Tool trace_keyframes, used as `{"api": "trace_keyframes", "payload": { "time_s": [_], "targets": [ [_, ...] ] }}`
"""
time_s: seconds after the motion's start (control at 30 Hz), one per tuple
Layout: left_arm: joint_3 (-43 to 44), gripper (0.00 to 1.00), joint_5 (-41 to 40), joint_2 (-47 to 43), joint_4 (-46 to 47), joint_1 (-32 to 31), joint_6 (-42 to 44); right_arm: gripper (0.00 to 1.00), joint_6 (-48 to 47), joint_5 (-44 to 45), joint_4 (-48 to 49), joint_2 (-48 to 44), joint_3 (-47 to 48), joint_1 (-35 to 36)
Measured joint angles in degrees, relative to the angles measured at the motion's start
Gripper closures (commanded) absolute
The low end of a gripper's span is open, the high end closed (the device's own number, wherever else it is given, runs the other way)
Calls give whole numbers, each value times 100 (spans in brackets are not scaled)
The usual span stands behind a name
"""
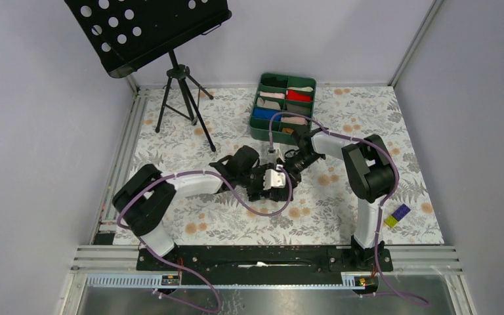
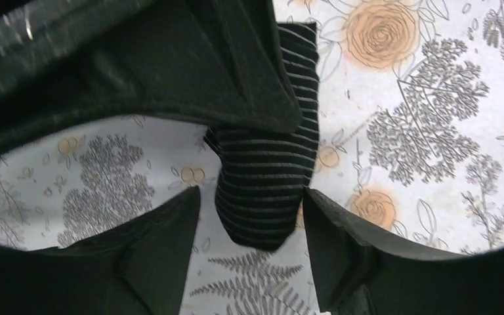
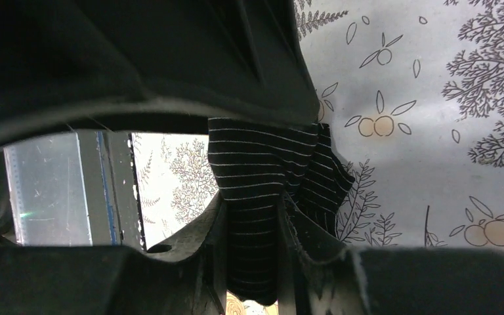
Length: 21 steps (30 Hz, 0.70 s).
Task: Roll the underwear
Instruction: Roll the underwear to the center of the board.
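Though unclear overhead, underwear (image 3: 262,157) pinched by right gripper (image 3: 249,205) (striped).

Before the tray (image 1: 257,134), the underwear (image 2: 266,190) lies on the table (image 1: 341,197); the music stand (image 1: 147,29) stands left of the tray.

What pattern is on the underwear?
The underwear is black with thin pale stripes, clearest in the right wrist view.

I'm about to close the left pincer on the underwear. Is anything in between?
Nothing visible. In the left wrist view the underwear lies directly between the open fingers of the left pincer, with only bare flowered tablecloth in the gaps on either side. The right pincer is clamped on the fabric.
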Motion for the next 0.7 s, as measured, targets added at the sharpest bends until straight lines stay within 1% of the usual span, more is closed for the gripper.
{"api": "trace_keyframes", "payload": {
  "time_s": [0.07,0.1,0.17,0.27,0.33,0.43,0.5,0.53,0.63,0.7],
  "targets": [
    [166,48,9,197,-11,-31,31,95,50,-11,2,-2,-24,0],
    [264,56,26,280,-68,-46,42,95,66,-13,4,-2,-28,0],
    [409,68,72,404,-225,-63,28,91,107,-4,26,-2,-28,-7],
    [509,83,129,490,-435,-92,22,78,192,13,48,-9,-33,-9],
    [601,89,173,516,-575,-90,26,69,262,85,24,-42,-4,-11],
    [802,95,195,605,-688,-87,46,52,269,391,-411,-81,341,-50],
    [916,97,190,614,-662,-87,50,43,308,546,-861,-94,780,-162],
    [979,97,177,614,-693,-81,48,39,310,560,-1130,-105,1086,-275],
    [1023,99,192,651,-957,-76,-7,38,391,509,-1613,-376,2092,-916],
    [1086,100,251,767,-1185,-76,-94,38,492,496,-1641,-750,2398,-1370]
  ]
}}
